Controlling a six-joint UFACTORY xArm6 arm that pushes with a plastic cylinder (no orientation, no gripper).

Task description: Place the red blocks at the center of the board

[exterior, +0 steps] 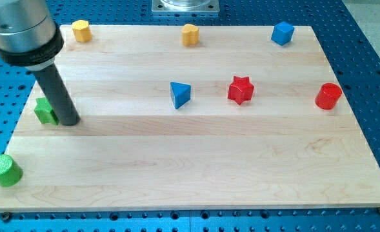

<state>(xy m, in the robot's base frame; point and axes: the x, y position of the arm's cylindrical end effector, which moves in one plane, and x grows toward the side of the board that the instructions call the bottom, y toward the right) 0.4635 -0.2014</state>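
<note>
blue perforated table, metal plate

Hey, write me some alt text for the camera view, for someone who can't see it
My tip rests at the wooden board's left, touching a green block. A red star sits right of centre, a red cylinder near the right edge, a blue triangular block mid-board.
</note>
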